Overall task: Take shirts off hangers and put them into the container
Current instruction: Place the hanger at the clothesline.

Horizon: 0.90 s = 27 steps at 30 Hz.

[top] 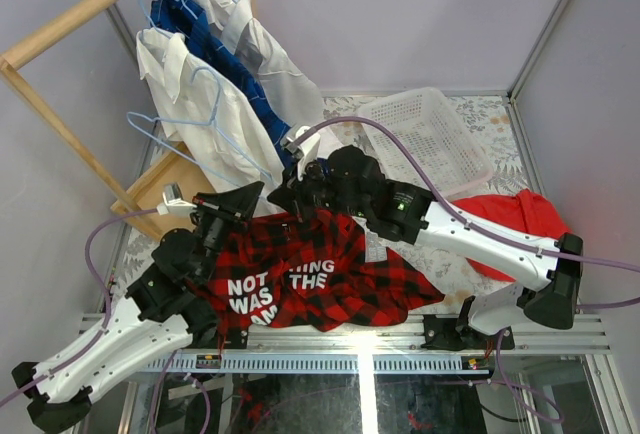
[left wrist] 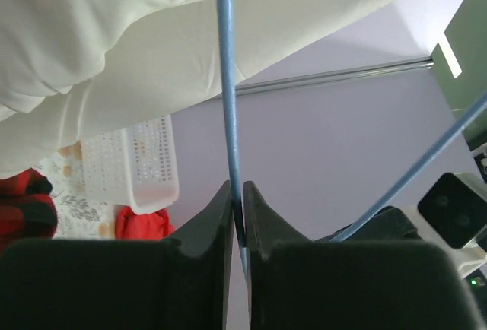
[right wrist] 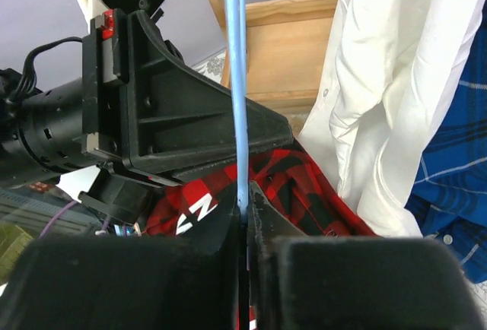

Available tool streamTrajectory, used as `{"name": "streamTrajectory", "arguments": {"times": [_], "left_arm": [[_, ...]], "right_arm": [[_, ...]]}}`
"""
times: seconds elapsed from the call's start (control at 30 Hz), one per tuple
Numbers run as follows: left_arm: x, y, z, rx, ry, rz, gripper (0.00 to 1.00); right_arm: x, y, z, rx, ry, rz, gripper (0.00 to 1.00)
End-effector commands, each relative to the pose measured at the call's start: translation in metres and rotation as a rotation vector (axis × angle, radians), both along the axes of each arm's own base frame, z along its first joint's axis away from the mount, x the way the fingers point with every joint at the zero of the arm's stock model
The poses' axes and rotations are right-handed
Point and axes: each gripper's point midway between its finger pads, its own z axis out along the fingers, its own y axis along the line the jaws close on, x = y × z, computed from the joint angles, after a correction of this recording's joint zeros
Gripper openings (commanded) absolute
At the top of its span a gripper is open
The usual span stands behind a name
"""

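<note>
Blue hanger (right wrist: 236,79) pinched by left tool (left wrist: 237,195), right tool (right wrist: 245,207), white shirt (right wrist: 380,79), rack (right wrist: 289,49) nearby

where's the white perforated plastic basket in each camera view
top external: white perforated plastic basket sits right of centre, in the upper half.
left wrist: basket at lower left.
right wrist: not in it.
shared landmark: red-and-black plaid shirt, low centre on top, far left edge, lower middle.
</note>
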Motion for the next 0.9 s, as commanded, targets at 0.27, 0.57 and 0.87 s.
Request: {"name": "streamTrajectory", "arguments": {"times": [0.27, 0.57, 0.87], "left_arm": [[0.014, 0.025, 0.034, 0.101, -0.001, 0.161, 0.00], [0.023, 0.042, 0.063, 0.188, 0.005, 0.255, 0.00], [0.045, 0.039, 0.074, 0.120, 0.002, 0.218, 0.00]], "right_arm": [[-0.012, -0.021, 0.067, 0.168, -0.068, -0.007, 0.74], [-0.034, -0.078, 0.064, 0.294, -0.053, -0.058, 0.87], [-0.026, -0.116, 0.049, 0.247, -0.081, -0.184, 0.90]]}}
